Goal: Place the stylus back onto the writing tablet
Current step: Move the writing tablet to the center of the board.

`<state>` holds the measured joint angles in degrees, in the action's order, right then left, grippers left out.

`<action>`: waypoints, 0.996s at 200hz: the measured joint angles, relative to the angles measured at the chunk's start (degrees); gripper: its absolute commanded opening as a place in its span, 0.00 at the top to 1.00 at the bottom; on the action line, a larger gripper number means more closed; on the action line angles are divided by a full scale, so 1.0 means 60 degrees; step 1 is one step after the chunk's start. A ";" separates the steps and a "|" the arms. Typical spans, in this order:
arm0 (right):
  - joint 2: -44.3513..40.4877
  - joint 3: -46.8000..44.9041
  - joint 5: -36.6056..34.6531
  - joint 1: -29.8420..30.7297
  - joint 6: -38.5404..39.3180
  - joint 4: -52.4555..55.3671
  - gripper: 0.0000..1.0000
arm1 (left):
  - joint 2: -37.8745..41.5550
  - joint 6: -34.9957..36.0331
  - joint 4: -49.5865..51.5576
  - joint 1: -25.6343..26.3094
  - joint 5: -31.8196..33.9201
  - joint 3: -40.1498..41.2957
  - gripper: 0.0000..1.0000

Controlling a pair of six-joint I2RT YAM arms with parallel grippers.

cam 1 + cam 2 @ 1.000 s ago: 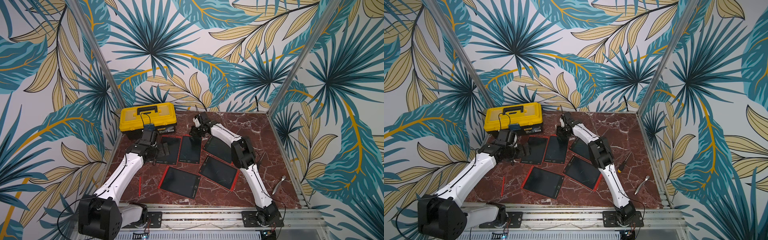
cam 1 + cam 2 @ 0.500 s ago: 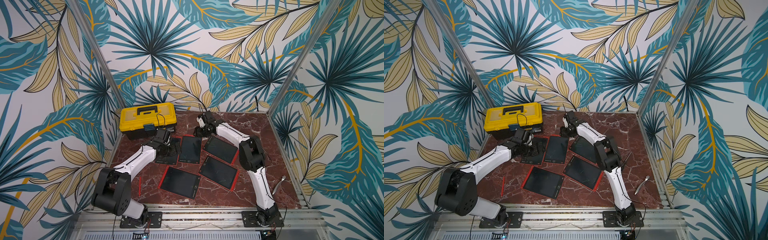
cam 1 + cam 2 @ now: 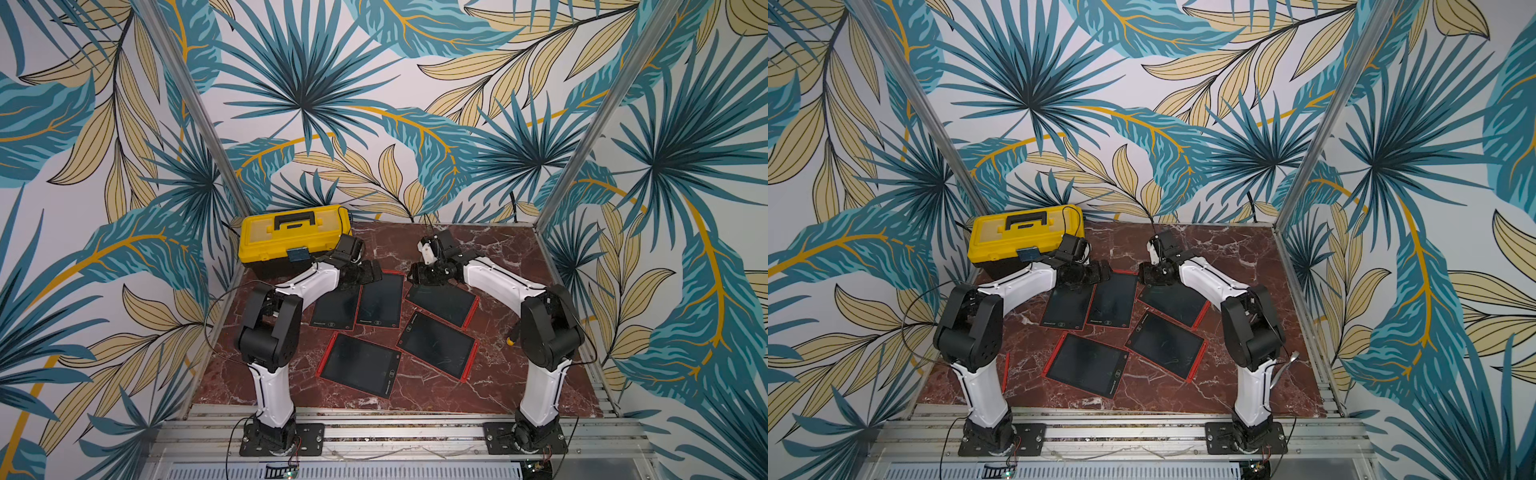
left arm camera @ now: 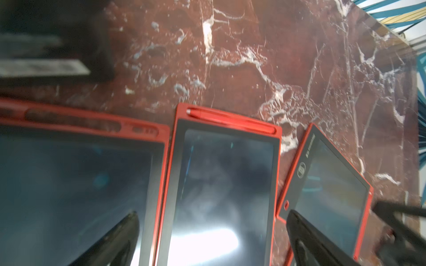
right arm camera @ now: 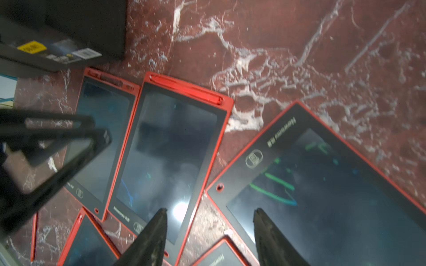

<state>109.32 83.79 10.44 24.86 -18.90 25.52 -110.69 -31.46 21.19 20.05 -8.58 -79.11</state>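
A slim red plastic stylus [image 4: 230,121] lies in the edge slot of the middle red-framed black writing tablet [image 4: 226,184] on the red marble counter [image 4: 276,57]. The left hand [image 4: 212,214] and right hand [image 5: 209,211] hover spread, both empty; a low sweep of either could knock it loose. The yellow plastic toolbox [image 3: 291,237] is shut, contents unseen.

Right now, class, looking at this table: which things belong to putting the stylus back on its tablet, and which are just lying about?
Part of the job:
- loose red stylus
- tablet with the empty slot

Just lying about:
- tablet with its stylus docked
- yellow toolbox
- screwdriver
- fork
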 measured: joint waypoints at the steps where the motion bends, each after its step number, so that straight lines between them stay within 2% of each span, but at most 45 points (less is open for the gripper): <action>1: -0.0015 -0.0022 0.0004 0.0000 -0.0007 -0.0004 0.38 | -0.0033 0.0022 0.0000 0.0004 0.0018 -0.0036 0.00; 86: -0.1351 -0.1421 -0.0106 0.0000 -0.0357 -0.0280 0.35 | -0.1818 0.1078 -0.0066 0.0011 0.0769 -0.2029 0.00; 199: -0.2116 -0.1985 -0.0477 0.0000 -0.0459 -0.0284 0.33 | -0.3104 0.1082 0.0656 0.0106 0.0965 -0.3606 0.00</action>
<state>96.62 71.88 7.57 24.86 -21.65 23.81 -129.32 -24.97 25.12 20.69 -2.79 -100.75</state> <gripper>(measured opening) 0.662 0.997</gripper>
